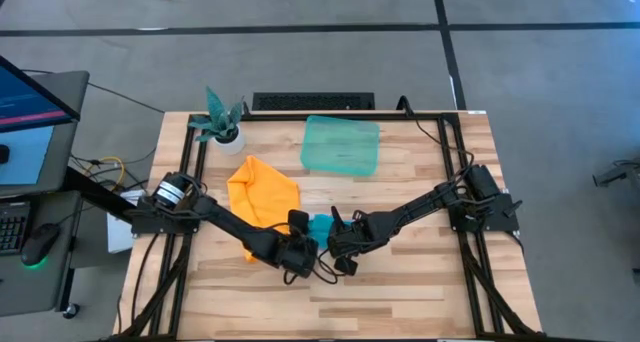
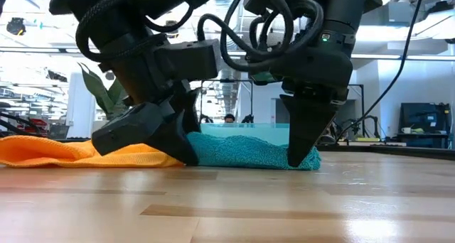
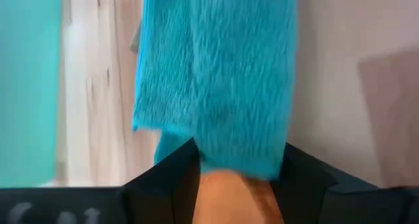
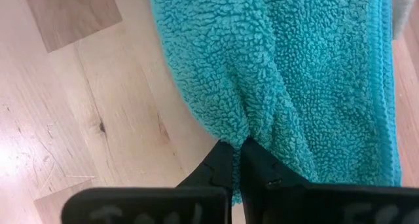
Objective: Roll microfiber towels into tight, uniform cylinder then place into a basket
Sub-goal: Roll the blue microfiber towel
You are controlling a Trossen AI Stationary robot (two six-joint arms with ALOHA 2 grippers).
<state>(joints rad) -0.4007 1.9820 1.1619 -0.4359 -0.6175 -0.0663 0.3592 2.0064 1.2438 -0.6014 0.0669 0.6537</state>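
The turquoise towel [image 1: 320,224] lies as a low, bunched strip on the table [image 2: 242,149] between my two grippers. My left gripper [image 1: 299,250] is at its left end and is part open around it. My right gripper [image 1: 342,250] is at its right end and is shut on it. The orange towel [image 1: 262,190] lies crumpled on the table to the left, and its near edge reaches my left arm. The teal-green basket [image 1: 341,145] stands at the far middle of the table, with nothing in it. My left gripper has the turquoise towel's left end [image 3: 239,155] between its two fingers [image 3: 167,178], which stand well apart with the thick bunch filling the gap. It slants down from the table's left. The towel lies on the table. My right gripper pinches a puckered bit of the turquoise towel's edge [image 4: 239,133] between its two fingers [image 4: 219,165], which are nearly together. The fingers point down from above at the towel's right end [image 2: 302,158]. The rest of the towel lies slack on the table.
A small white pot with a teal plant [image 1: 222,122] stands at the far left corner. Bare wood lies along the table's near edge and right side. Black frame rails [image 1: 455,182] run along the table's sides.
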